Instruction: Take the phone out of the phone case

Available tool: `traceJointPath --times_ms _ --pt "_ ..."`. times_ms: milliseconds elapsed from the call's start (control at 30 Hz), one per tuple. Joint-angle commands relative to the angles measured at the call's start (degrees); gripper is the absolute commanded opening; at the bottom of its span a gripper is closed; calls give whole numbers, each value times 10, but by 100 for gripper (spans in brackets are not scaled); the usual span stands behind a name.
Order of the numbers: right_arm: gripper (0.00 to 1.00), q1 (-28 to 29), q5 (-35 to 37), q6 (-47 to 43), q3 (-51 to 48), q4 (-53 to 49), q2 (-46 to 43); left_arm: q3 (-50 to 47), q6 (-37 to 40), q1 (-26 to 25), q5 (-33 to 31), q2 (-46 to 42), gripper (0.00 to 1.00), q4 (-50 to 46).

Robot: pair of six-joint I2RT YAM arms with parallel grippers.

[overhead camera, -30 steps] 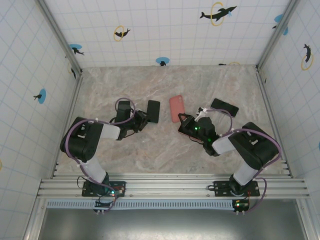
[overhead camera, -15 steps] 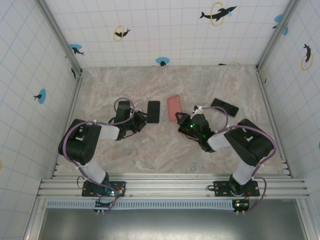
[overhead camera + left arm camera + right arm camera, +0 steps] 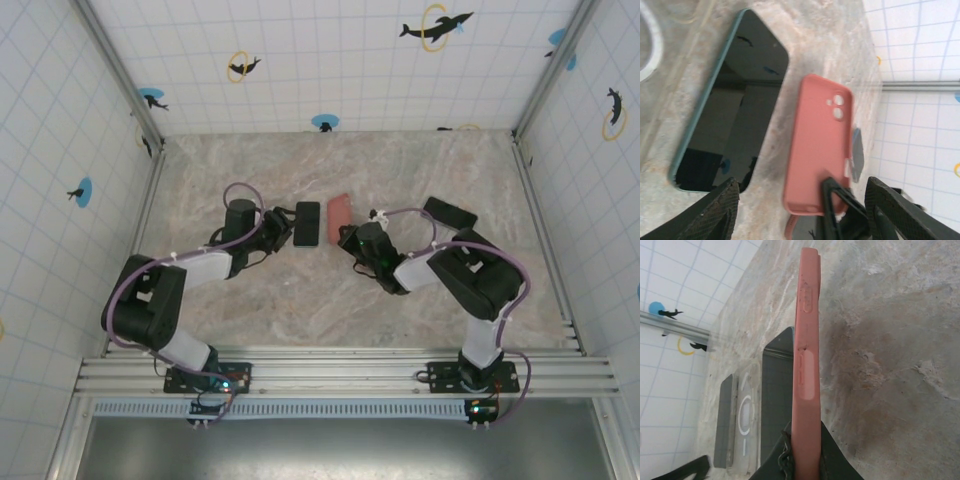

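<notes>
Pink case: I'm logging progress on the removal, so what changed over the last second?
The right end effector, shut on the pink case, swung left and lowered it, nearer the black phone. The left end effector, open, rose beside that phone. The black phone and the second dark phone at the right stayed put.

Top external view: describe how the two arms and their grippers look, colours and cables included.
Both arms match: bulky black joint housings joined by pale grey links, bolted to an aluminium rail. A lilac cable loops along the left arm, and another along the right arm. The left gripper and right gripper are black, with slim fingers.
</notes>
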Motion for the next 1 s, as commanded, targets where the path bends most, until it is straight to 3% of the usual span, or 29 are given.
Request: traceJointPath --times_ms 0,500,767,967 --pt "3 6 21 15 25 -18 22 14 25 0 10 -22 71 -30" --pt "23 9 -14 -14 62 -50 44 7 30 1 32 -26 72 -17" --pt "42 13 4 -78 70 -100 19 11 32 0 40 -19 72 -12" --pt "50 24 33 -144 91 -154 7 11 32 0 46 -12 72 -6"
